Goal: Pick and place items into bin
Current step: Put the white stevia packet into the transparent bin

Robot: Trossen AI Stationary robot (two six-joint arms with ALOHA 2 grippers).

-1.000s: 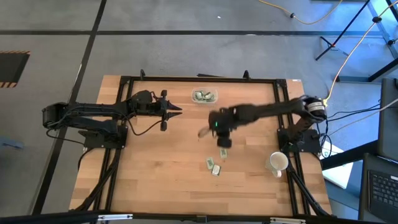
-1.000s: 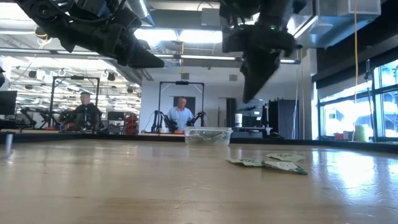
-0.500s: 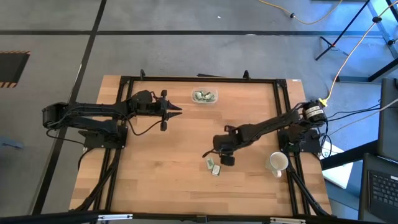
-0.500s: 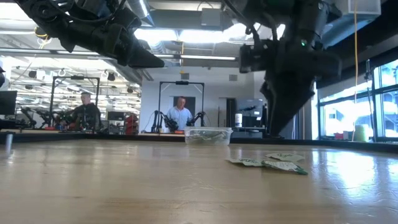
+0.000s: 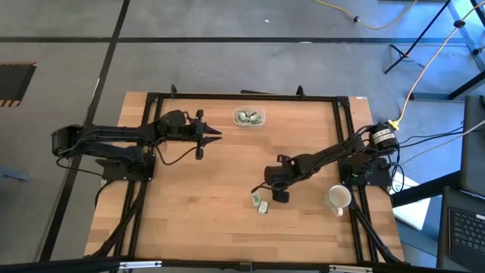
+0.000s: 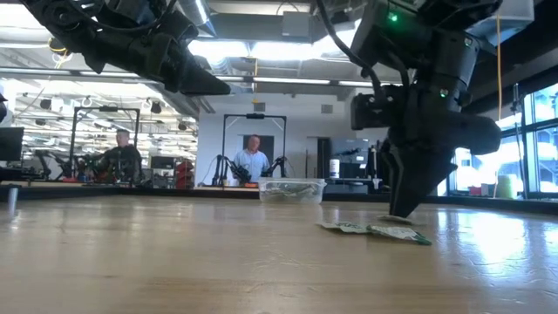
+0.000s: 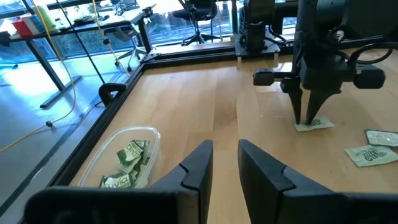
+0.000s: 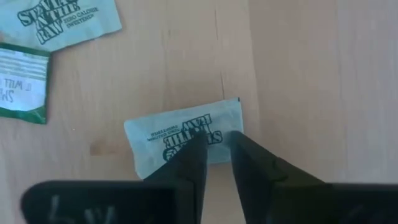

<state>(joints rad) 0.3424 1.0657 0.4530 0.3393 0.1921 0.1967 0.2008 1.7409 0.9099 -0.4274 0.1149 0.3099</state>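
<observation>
A pale green packet (image 8: 180,134) lies flat on the wooden table. My right gripper (image 8: 217,135) stands on it, pointing down, with a narrow gap between its fingers; it also shows in the high view (image 5: 277,191) and the low view (image 6: 403,212). Two more packets (image 5: 255,199) (image 5: 264,206) lie just to its left and nearer. The clear bin (image 5: 248,117) sits at the far middle with several packets inside. My left gripper (image 5: 218,133) waits above the table's left far part, fingers a narrow gap apart (image 7: 225,146), empty. My right gripper comes from above, pointing down, and its two fingertips (image 8: 198,144) stand on the middle of the packet's long edge (image 8: 214,127) nearest the wrist camera, one to each side. The packet lies flat on the table, unwrinkled. The fingers hide the edge itself.
A white cup (image 5: 337,199) stands upright at the table's right near part, beside the right arm's base. Black frame rails (image 5: 151,152) run along the table's left, right and far sides. Bare wood lies between the packets and the bin. People are in the room beyond.
My right gripper has swung from above the table's middle toward the near edge and come down until its fingertips reach the packet on the table. The packets have stayed in place.
</observation>
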